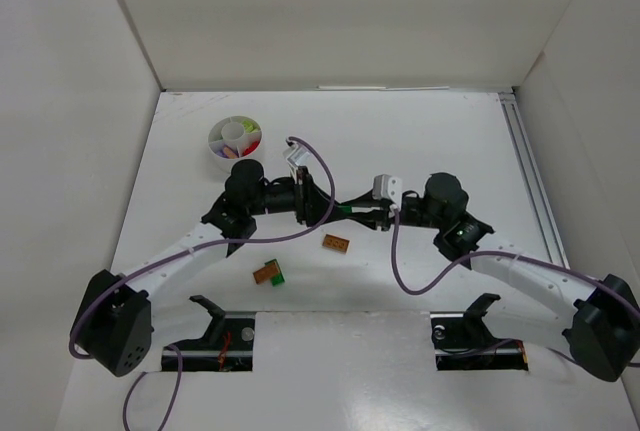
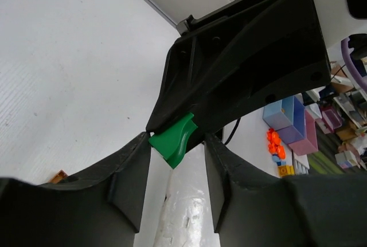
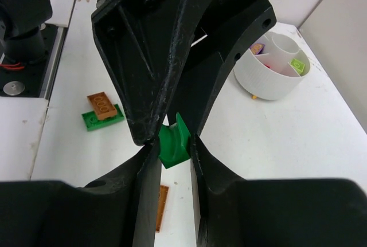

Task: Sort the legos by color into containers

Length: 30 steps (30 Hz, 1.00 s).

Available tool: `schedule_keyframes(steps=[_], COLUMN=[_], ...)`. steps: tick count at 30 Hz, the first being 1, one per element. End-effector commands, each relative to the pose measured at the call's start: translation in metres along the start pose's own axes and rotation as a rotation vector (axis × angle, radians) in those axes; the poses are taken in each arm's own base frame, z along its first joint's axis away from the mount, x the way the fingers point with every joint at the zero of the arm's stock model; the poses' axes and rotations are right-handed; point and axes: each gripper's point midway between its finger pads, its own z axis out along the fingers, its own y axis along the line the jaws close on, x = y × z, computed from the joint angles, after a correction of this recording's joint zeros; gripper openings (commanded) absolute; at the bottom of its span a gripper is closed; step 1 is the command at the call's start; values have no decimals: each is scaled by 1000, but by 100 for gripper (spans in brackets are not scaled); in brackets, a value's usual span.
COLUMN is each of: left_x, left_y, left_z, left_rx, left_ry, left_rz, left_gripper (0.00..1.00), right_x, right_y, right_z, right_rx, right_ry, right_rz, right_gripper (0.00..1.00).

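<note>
The table [image 1: 440, 131] is white, and I have both arms folded inward so their tips meet over its middle, in the centre of the top view. I judge this a hand-over. The dish [image 1: 214, 154] sits at upper left, on my left arm's side, so a brick picked by the right arm gets there more easily by changing hands.

My right gripper [image 3: 174, 146] is nearly closed, its pads pressed on both flanks of the green brick [image 3: 172, 138], which hangs clear of the table. My left gripper [image 2: 176, 139] faces it with jaws partly apart, wider than the brick (one finger touches it, the other shows a gap), so it has no hold.

In the dish a yellow-green bit [image 3: 297, 63] lies in one wedge, with other colours in other wedges. Loose just below centre is an orange brick [image 1: 336, 243]. Lower left of it is an orange-on-green pair [image 1: 268, 274], which I think needs splitting before sorting.
</note>
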Motion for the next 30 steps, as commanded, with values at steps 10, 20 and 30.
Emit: schedule_keyframes(steps=[10,20,30], left_x=[-17,-22,-62], left_y=[-33,-44,14], left_z=[4,5,-8], left_rx=[121,146,-163], left_ry=[-7,-12,-106], left_rz=[88,110,59], left_gripper=[26,0,0], right_x=[-45,-29,-4], right_y=[-24,-25,-50], right_z=[3,8,-15], right_rx=[76,62,178], right_ry=[-138,-109,11], right_rz=[-114,-64,11], right_gripper=[18,42,100])
